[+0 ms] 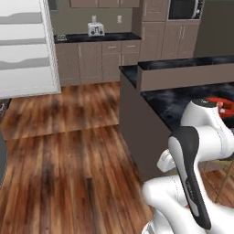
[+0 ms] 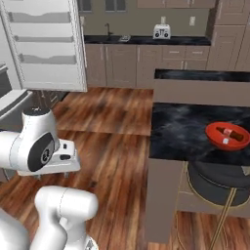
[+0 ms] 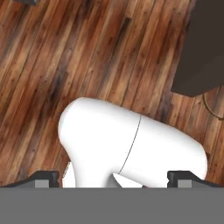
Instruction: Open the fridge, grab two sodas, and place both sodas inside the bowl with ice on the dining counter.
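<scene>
- Right now my gripper (image 3: 113, 178) hangs over bare wooden floor (image 3: 52, 65), fingers spread wide, nothing between them.
- Beside me, the dining counter (image 2: 180, 132) carries the red bowl (image 2: 227, 135), well apart from my gripper and off to my right.
- Inside that bowl lies what I take for a dark cola bottle (image 2: 229, 133) with a red label, though it is small and blurry.
- Farther off, the fridge (image 2: 46, 44) stands with its door swung open, pale shelves showing.
- Any soda left there should be light, rigid and slick; I would pinch it across the body, below the cap.
</scene>
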You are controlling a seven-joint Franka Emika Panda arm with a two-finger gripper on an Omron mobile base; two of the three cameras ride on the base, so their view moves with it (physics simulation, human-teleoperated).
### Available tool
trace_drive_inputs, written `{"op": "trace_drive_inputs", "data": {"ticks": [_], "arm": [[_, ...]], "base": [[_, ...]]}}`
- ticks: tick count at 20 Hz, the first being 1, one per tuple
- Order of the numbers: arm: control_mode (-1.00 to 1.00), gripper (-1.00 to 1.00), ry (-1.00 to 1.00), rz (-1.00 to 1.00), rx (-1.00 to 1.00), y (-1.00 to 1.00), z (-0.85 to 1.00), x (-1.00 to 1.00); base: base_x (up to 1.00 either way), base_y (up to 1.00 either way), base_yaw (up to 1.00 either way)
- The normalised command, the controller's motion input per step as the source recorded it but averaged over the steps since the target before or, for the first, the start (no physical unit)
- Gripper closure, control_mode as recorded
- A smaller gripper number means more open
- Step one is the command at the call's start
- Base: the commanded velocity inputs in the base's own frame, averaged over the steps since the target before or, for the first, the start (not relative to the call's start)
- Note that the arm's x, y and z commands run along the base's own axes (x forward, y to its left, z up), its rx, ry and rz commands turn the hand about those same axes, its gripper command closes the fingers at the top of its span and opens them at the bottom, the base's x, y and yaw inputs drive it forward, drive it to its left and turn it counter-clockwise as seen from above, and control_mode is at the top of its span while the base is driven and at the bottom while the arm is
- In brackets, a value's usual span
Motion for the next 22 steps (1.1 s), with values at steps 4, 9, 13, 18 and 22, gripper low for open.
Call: {"op": "trace_drive_inputs", "data": {"ticks": [4, 9, 13, 18, 22], "arm": [[1.00, -1.00, 0.00, 0.00, 0.00, 0.00, 0.00, 0.00], [1.00, -1.00, 0.00, 0.00, 0.00, 0.00, 0.00, 0.00], [1.00, -1.00, 0.00, 0.00, 0.00, 0.00, 0.00, 0.00], [1.00, -1.00, 0.00, 0.00, 0.00, 0.00, 0.00, 0.00], [1.00, -1.00, 0.00, 0.00, 0.00, 0.00, 0.00, 0.00]], "base": [[0.06, 0.98, 0.11], [0.24, 0.97, 0.27], [0.56, 0.56, 0.31], [0.86, 0.14, 0.32], [1.00, 0.00, 0.30]]}}
